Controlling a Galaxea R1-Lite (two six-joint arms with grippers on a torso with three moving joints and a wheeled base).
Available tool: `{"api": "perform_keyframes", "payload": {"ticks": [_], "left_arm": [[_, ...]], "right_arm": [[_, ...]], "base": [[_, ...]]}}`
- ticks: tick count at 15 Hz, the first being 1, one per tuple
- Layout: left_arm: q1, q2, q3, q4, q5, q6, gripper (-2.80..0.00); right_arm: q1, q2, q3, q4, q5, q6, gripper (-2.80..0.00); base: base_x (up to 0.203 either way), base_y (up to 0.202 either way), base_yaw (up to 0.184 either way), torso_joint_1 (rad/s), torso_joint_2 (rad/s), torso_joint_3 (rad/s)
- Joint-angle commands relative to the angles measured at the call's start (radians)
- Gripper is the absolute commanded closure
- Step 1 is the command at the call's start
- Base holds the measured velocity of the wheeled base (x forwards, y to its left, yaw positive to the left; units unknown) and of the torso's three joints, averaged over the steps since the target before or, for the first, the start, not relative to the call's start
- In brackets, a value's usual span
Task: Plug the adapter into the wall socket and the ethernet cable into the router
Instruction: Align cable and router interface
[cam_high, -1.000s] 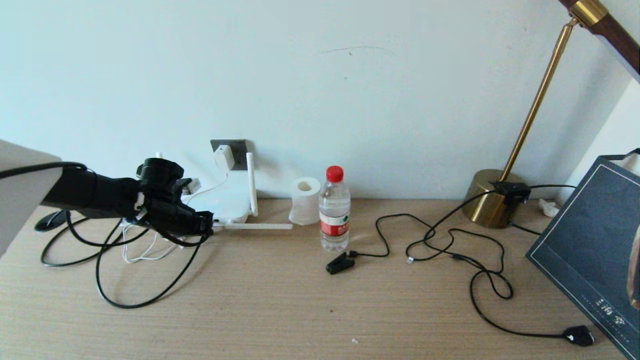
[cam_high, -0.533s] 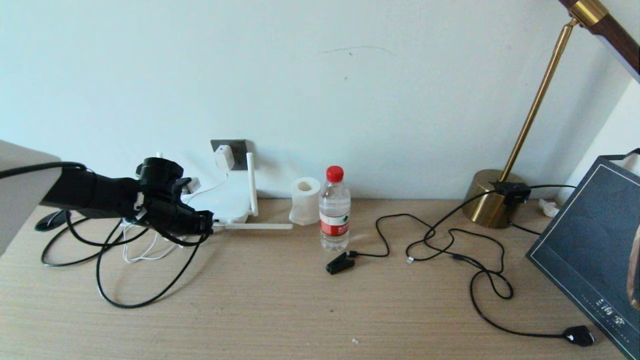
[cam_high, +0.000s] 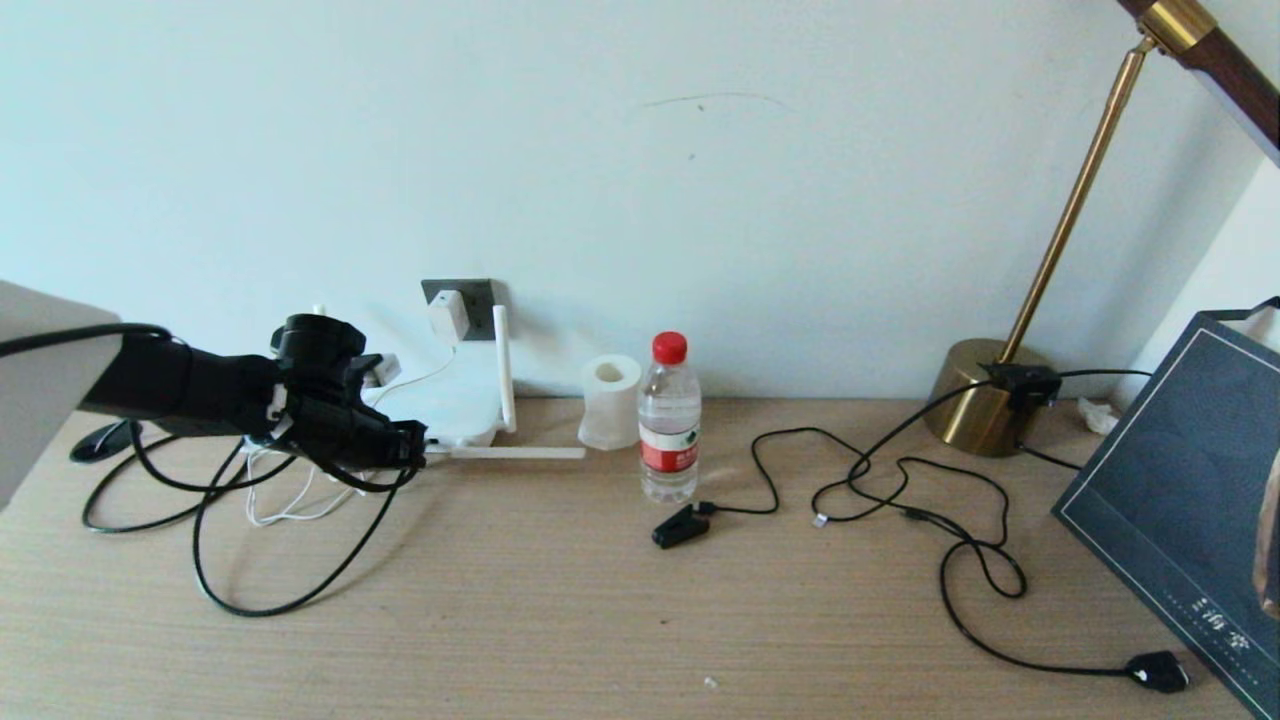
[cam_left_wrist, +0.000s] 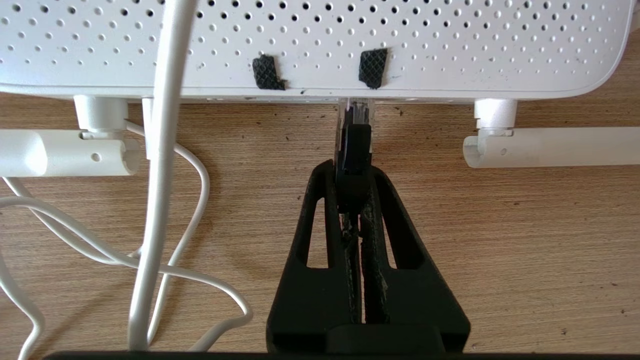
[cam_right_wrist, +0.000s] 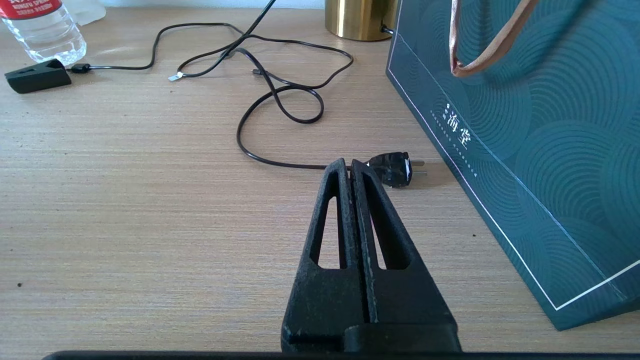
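Note:
The white adapter (cam_high: 449, 315) sits in the dark grey wall socket (cam_high: 473, 297) at the back left. Below it the white router (cam_high: 455, 412) lies on the desk, one antenna upright (cam_high: 503, 368) and one lying flat (cam_high: 515, 452). My left gripper (cam_high: 412, 447) is at the router's front edge, shut on the black boot of the ethernet cable (cam_left_wrist: 355, 152). Its clear plug tip (cam_left_wrist: 354, 111) meets the edge of the router (cam_left_wrist: 450, 50). The black cable loops over the desk (cam_high: 290, 600). My right gripper (cam_right_wrist: 349, 166) hovers shut and empty over the desk, out of the head view.
A thin white cord (cam_left_wrist: 165, 150) coils beside the router. A paper roll (cam_high: 610, 402), a water bottle (cam_high: 669, 420), a black clip plug (cam_high: 681, 526), black cords (cam_high: 950, 540), a brass lamp base (cam_high: 978, 395) and a dark gift bag (cam_high: 1190, 500) stand to the right.

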Motion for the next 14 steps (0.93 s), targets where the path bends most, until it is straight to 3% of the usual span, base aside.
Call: {"api": "perform_keyframes", "payload": {"ticks": [1,14], "left_arm": [[0.000,0.002,0.000,0.000,-0.001,0.003,0.00],[-0.006,0.019,-0.027,0.000,-0.001,0.003,0.00]], "right_arm": [[0.000,0.001,0.001,0.000,0.000,0.000,0.00],[0.000,0.001,0.000,0.000,0.000,0.000,0.00]], "base": [[0.000,0.000,0.000,0.000,0.00,0.000],[0.000,0.000,0.000,0.000,0.00,0.000]]}}
